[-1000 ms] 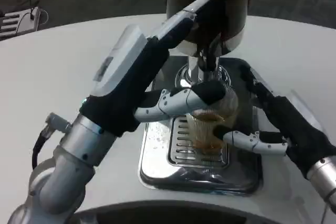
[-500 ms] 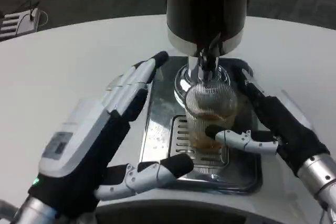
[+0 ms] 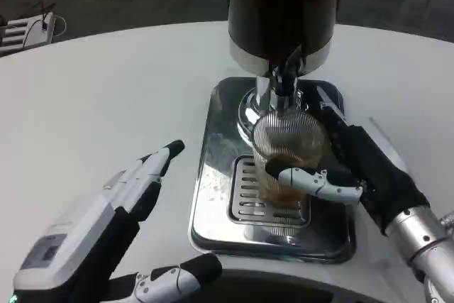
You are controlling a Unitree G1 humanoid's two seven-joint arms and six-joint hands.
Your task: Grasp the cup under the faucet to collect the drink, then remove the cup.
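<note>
1. The clear ribbed plastic cup (image 3: pixel 286 152) stands upright on the slotted grate of the shiny steel drip tray (image 3: pixel 213 211), directly under the faucet (image 3: pixel 284 79).
2. Amber drink fills its lower part.
3. My right hand (image 3: pixel 347 168) is open beside it.

Even, diffuse overhead light leaves the round white table (image 3: pixel 85 97) bright, with only faint shadows. Glare and reflections streak the polished rectangular steel drip tray (image 3: pixel 213 196). The picture is soft and slightly grainy, blurriest along its bottom edge.
</note>
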